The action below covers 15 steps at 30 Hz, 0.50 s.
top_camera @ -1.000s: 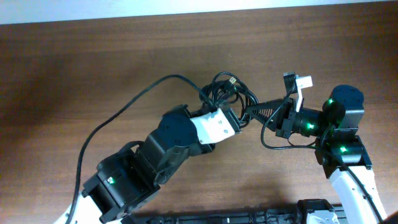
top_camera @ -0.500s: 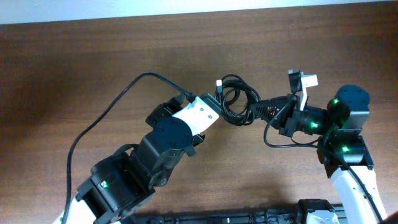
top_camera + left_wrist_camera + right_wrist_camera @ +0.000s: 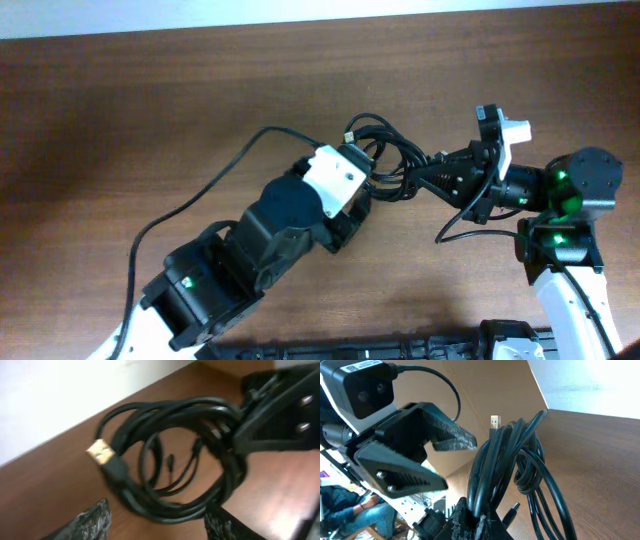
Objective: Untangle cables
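The left arm [image 3: 240, 250] reaches in from the near left. Its left fingers [image 3: 95, 519] stand spread apart with nothing clamped, and the nearest loop of the cables [image 3: 165, 460] lies just in front of the gap. The bundle sits a little right of the centre of the desk [image 3: 150, 90], between the two arms. Whether its lowest loop rests on the wood I cannot tell. On its left edge a gold-faced USB plug [image 3: 102, 451] sticks out, and two small plug tips [image 3: 170, 463] hang inside the loops. That makes one bundle with three ends counted, but the number of separate cords is not clear. At right, the right fingers [image 3: 272, 420] are clenched on the bundle's right side. The cords look light, limp and smooth, likely to slide and spring back into coils. The stiff body behind the USB plug seems the surest hold for drawing one cord free.
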Each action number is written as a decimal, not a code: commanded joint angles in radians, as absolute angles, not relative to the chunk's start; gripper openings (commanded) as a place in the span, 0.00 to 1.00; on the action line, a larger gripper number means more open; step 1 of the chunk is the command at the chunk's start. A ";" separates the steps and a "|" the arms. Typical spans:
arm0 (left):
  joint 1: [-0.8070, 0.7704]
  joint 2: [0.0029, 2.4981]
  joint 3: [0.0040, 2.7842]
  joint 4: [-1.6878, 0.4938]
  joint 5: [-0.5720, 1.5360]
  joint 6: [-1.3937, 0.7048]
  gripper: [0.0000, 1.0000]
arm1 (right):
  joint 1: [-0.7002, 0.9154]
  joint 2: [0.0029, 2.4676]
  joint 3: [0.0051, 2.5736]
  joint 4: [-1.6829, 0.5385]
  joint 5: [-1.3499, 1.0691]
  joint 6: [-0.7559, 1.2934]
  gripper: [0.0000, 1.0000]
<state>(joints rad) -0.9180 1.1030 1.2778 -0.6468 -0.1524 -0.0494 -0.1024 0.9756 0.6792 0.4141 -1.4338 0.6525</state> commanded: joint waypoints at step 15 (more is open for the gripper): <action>-0.865 1.162 1.291 -0.576 0.014 -0.815 0.56 | -0.105 0.966 0.692 0.669 -1.407 0.955 0.04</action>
